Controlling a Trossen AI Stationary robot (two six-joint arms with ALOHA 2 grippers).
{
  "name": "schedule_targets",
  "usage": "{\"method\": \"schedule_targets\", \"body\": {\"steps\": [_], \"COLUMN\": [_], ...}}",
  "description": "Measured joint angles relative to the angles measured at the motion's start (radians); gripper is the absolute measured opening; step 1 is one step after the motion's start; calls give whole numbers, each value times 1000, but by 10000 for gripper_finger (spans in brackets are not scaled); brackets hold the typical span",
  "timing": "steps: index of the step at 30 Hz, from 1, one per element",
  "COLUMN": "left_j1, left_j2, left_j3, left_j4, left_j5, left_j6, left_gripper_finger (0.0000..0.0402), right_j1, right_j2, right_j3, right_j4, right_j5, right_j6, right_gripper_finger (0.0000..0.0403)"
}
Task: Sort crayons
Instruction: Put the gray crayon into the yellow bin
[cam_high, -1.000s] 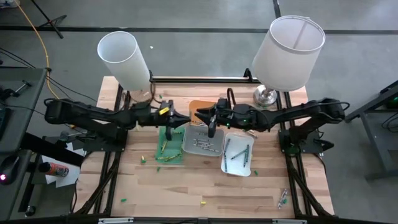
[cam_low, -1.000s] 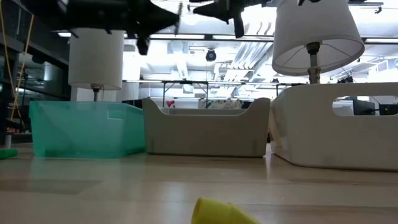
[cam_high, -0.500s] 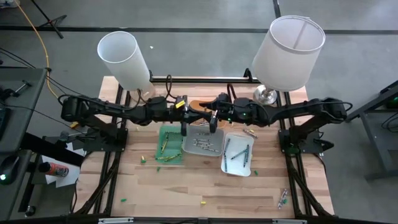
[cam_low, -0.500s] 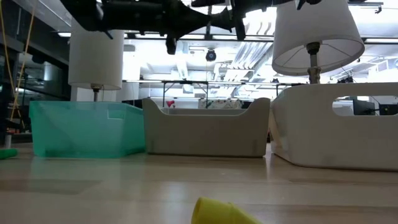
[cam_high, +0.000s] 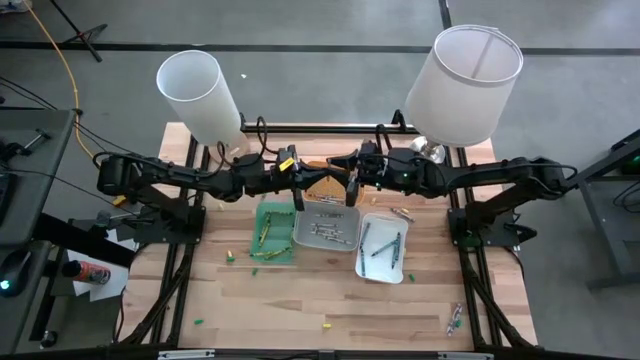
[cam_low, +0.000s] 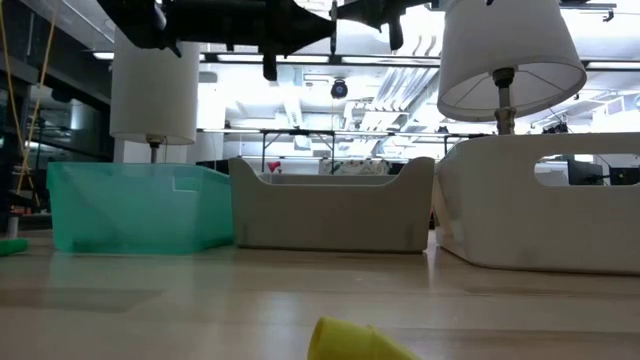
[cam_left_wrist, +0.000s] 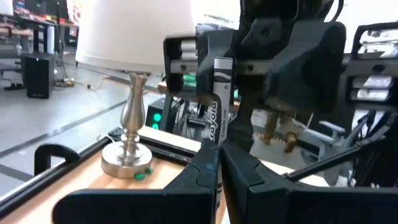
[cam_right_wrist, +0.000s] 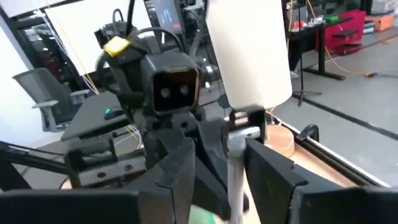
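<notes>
We see both arms raised above the back of the table, their grippers facing each other over the trays. The left gripper (cam_high: 299, 190) is clamped on a grey crayon (cam_left_wrist: 214, 134) standing upright between its fingertips, paper label facing the wrist camera. The right gripper (cam_high: 352, 188) sits just beside it, its fingers (cam_right_wrist: 180, 168) parted to either side of the same grey stick; whether they touch it we cannot tell. Below them lie a green tray (cam_high: 262, 249), a grey tray (cam_high: 300, 236) and a white tray (cam_high: 364, 266), each with crayons (cam_high: 328, 232) inside. A few loose crayons are scattered on the wooden table (cam_high: 300, 300).
</notes>
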Motion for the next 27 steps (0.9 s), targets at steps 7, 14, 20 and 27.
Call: {"method": "schedule_targets", "body": {"steps": [7,14,20,27], "left_j1": [0,0,-1,3], "left_j2": [0,0,0,-15], "left_j3": [0,0,0,0], "left_j4": [27,40,40,-54], "left_j5": [0,-15,-51,-50], "left_j6": [3,18,20,16], "left_gripper_finger": [0,0,0,29], "right_j1": [-23,-25,-26,-28], "right_j2": [1,1,1,0], "right_j3": [0,0,0,-3], "right_j4": [0,4,3,-10], "right_j5": [2,5,8,8], "right_j6": [4,9,9,-6], "right_gripper_finger": [124,106,17,7]}}
